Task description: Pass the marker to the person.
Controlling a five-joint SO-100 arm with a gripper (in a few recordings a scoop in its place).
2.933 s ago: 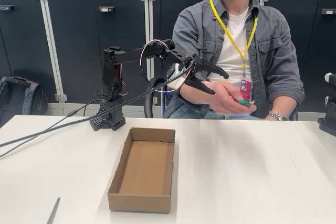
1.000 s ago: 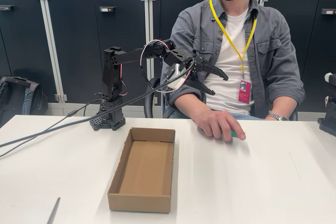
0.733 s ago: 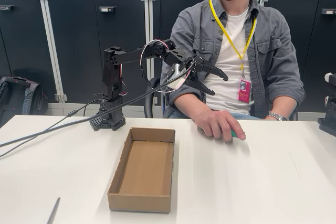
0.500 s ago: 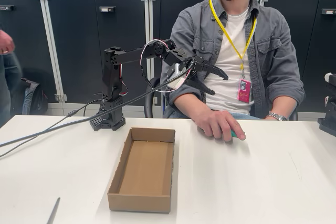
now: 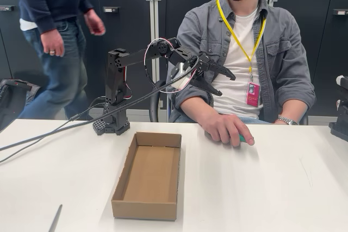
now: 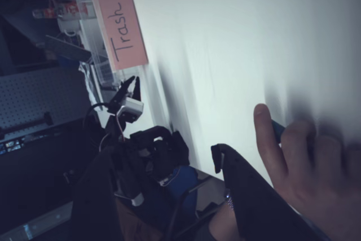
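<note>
Nearest the front edge of the white table (image 5: 261,188), left of centre in the fixed view: open cardboard box (image 5: 148,175), lying lengthwise toward the far edge, nothing seen inside. At the front left corner, a thin grey strip (image 5: 55,219), identity unclear. Beyond the box, toward the far edge and right of centre: hand (image 5: 227,129) of the seated person (image 5: 246,47) resting palm-down on the table, covering the marker (image 5: 247,139); green tip alone protruding at the fingers, barrel hidden. In the wrist view, same hand (image 6: 307,167) on the pale surface, a dark sliver of the marker (image 6: 278,131) just visible under the fingers. At the far left part of the table: black arm base (image 5: 112,123), cable (image 5: 49,134) trailing off the left edge. Raised above the far edge, in front of the person's chest: gripper (image 5: 223,81), jaws spread, nothing between them, well above the hand and not touching it. Behind the table: dark cabinets (image 5: 130,42), and a passer-by (image 5: 51,36) in navy top and jeans at far left. In the wrist view, pink sign (image 6: 119,24) reading "Trash" at upper left.
</note>
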